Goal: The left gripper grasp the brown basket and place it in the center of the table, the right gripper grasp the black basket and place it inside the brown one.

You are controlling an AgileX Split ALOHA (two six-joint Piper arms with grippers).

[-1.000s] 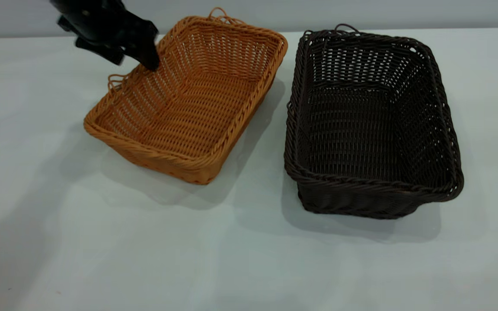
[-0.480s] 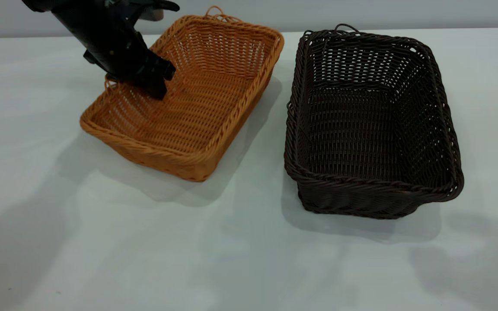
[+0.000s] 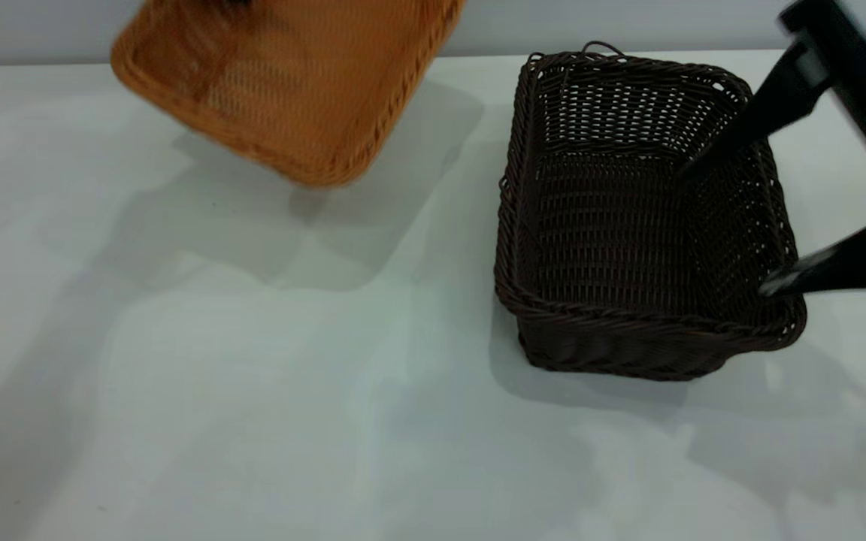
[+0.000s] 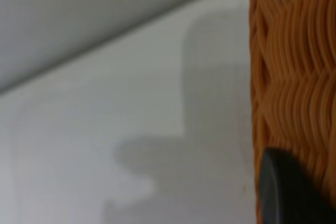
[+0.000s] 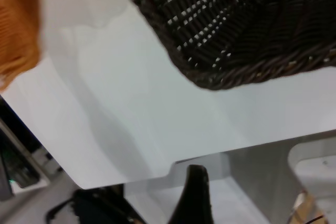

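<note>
The brown basket [image 3: 283, 83] hangs tilted in the air above the table's [image 3: 252, 391] far left, partly cut off by the top edge of the exterior view. My left gripper is shut on its wall; only one black finger [image 4: 291, 192] shows, pressed against the orange wicker [image 4: 294, 66]. The black basket [image 3: 628, 225] stands on the table at the right. My right gripper [image 3: 734, 225] is wide open over the basket's right side, one finger [image 3: 734, 131] above the inside, the other [image 3: 831, 270] by the near right corner. It holds nothing.
The right wrist view shows the black basket's braided corner [image 5: 247, 35], the brown basket [image 5: 18, 24] farther off, and the table's edge [image 5: 157, 171] with equipment below it. The lifted basket's shadow [image 3: 290, 225] lies on the bare tabletop left of the black basket.
The left gripper has lifted the brown basket off the table, up and slightly left. The right gripper has come in from the right edge and now spreads over the black basket's right side.
</note>
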